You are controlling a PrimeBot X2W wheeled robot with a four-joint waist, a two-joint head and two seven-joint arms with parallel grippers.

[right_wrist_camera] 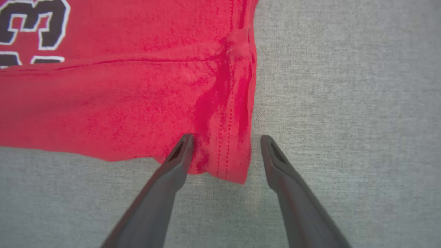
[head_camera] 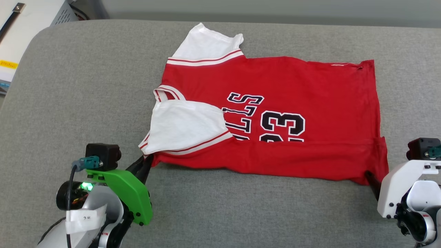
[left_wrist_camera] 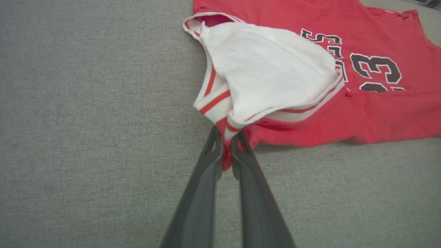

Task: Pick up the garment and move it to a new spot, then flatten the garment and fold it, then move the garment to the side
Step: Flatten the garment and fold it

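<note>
Fold step: the garment (head_camera: 293, 86) is lying on the grey surface (head_camera: 86, 86). Left gripper (left_wrist_camera: 225, 144) is pinching the sleeve corner. Right gripper (right_wrist_camera: 226, 139) is gaping around the hem corner and probably needs to close next.

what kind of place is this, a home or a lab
Probably a lab or workshop: the shirt lies on a broad grey cloth-covered surface, and past its far left corner are a vented metal box and a white top with a yellow label.
</note>
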